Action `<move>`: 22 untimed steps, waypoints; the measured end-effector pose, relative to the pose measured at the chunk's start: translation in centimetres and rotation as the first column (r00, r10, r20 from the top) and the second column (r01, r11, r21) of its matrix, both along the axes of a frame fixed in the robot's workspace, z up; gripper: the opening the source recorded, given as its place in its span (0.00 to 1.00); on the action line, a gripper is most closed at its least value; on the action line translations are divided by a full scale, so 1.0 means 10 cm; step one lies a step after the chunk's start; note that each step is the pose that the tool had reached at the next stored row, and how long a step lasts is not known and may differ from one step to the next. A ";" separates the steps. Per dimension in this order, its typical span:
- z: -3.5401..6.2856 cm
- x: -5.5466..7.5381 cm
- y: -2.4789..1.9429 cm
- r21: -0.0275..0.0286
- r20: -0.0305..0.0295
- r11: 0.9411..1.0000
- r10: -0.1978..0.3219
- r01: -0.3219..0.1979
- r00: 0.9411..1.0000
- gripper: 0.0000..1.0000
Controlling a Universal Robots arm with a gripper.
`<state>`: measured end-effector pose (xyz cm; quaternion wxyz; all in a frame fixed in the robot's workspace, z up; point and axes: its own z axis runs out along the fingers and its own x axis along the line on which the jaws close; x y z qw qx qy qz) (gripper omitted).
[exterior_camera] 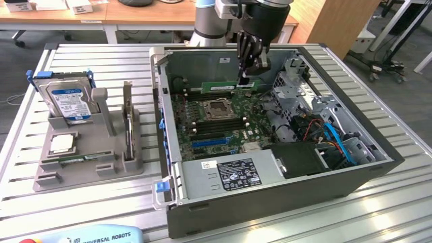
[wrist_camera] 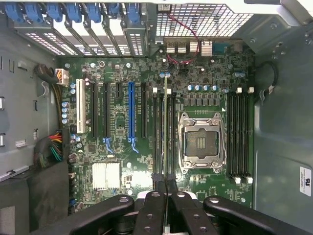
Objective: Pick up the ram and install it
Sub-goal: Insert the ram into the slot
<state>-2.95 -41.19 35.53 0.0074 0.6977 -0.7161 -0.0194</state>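
Green circuit-board ram stick (exterior_camera: 219, 87) with a pale label is what your black multi-link gripper (exterior_camera: 245, 77) is clenched on, grasping it near one end inside the open grey computer case (exterior_camera: 270, 202) on the slatted metal desk (exterior_camera: 20, 167). The wrist view shows the stick edge-on, lined up along the long black memory slots (wrist_camera: 172, 137) just beside the silver processor socket (wrist_camera: 201, 142) on the green motherboard (wrist_camera: 117, 147). Whether its edge already touches a slot, you cannot tell. Watch for a slight tilt or sideways offset. Pressed down that way, the stick could ride the slot wall, jam or flex the board. An end-heavy grasp could also let it pivot. You can read "UNIVERSAL ROBOTS" on the pale blue pendant (exterior_camera: 101, 236). The print on the power supply's white-and-black sticker (exterior_camera: 233, 174) is too small to read.
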 end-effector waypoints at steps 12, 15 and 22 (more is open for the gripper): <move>-0.186 0.00 0.000 0.000 0.000 1.000 0.000 0.000 1.000 0.11; -0.234 0.00 0.000 0.000 0.000 1.000 0.000 0.000 1.000 0.11; -0.344 0.00 -0.001 0.000 0.000 1.000 0.000 0.000 1.000 0.11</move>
